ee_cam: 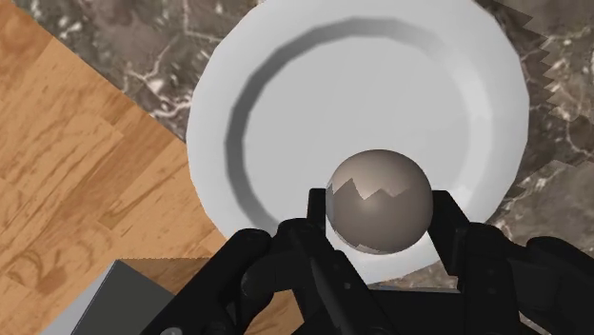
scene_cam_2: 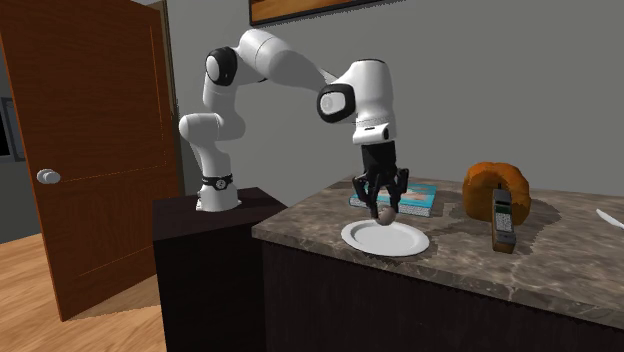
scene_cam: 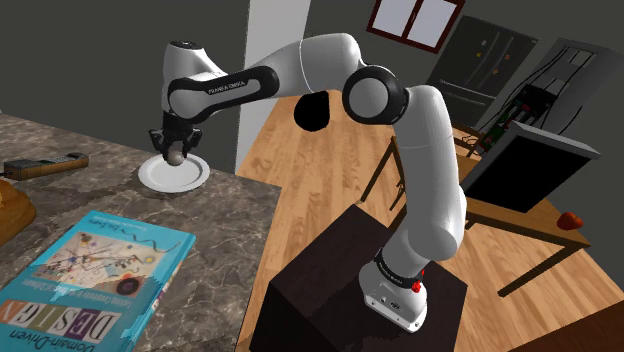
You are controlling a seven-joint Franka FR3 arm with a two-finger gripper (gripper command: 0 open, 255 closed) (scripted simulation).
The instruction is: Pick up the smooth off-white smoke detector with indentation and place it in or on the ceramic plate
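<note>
The claw (scene_cam_2: pixel 384 207) holds a grey smoke detector (ee_cam: pixel 378 211) above the plate (ee_cam: pixel 286 76); book (scene_cam: pixel 95 275) reads "DESIGN".

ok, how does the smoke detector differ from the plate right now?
Colour: smoke detector is grey-brown, plate white. Shape: detector is a small dome, plate a wide shallow disc. State: detector is clasped in the gripper over the plate; plate lies flat on the counter. Both are round.

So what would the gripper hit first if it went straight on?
Most likely the white plate: the gripper points down at it, and the grey smoke detector it holds would touch first.
</note>
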